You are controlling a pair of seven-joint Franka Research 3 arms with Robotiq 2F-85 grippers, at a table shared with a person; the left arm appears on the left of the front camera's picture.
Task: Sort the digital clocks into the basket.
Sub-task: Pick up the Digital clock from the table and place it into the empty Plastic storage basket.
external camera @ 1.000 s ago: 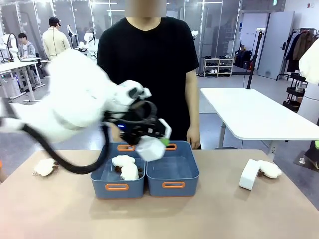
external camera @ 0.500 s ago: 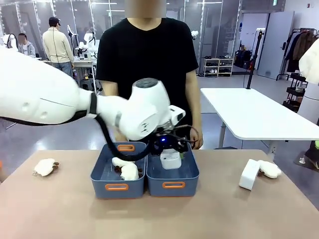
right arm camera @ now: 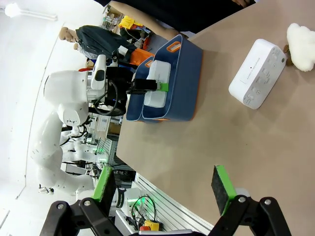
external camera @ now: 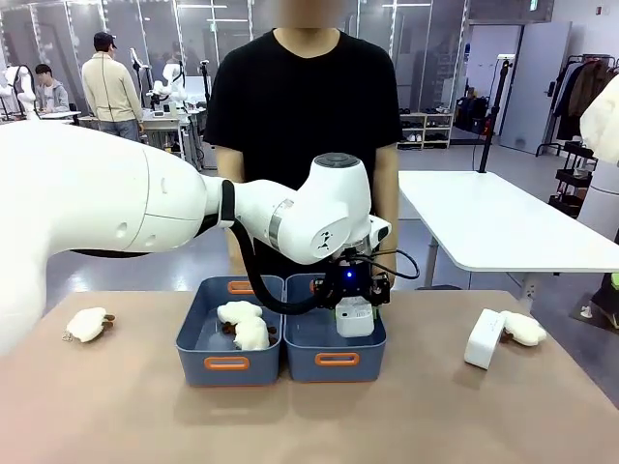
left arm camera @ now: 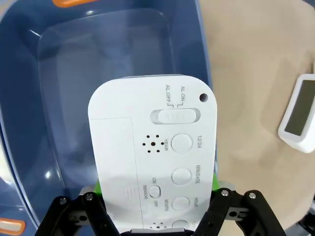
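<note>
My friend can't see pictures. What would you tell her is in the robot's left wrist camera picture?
The left gripper grips a white digital clock, its back with buttons and switches facing the camera, over the floor of the blue-grey basket. A second clock lies outside the basket on the tan table, at the picture's right edge.

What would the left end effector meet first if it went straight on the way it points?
Shut on a digital clock, the left end effector points into the basket. The clock would likely touch the basket's bare floor first; depth is unclear.
</note>
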